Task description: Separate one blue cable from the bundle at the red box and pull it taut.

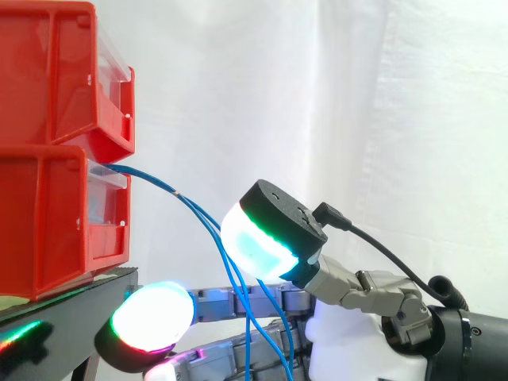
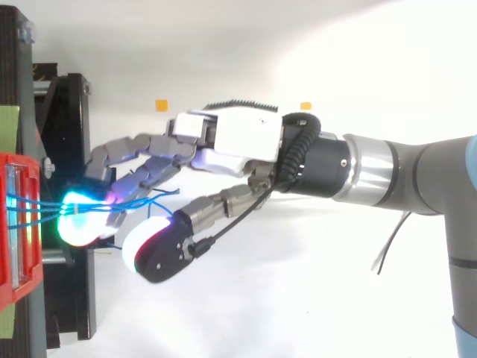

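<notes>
Robot hand (image 2: 231,138) reaches toward the lower red box (image 1: 48,230) of 2 stacked ones, fingers (image 2: 141,168) stretched nearly straight, thumb spread apart — released, gripping nothing. Blue cables (image 1: 202,218) leave that box's front, slant loosely downward and pass between the glowing thumb pad (image 1: 258,238) and the fingers — beside the black stand (image 1: 75,305).

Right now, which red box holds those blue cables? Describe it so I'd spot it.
On the black stand at the side view's left, take the lower red bin. Thin blue cables leave its top front toward the robot hand; the upper red bin has none.
</notes>
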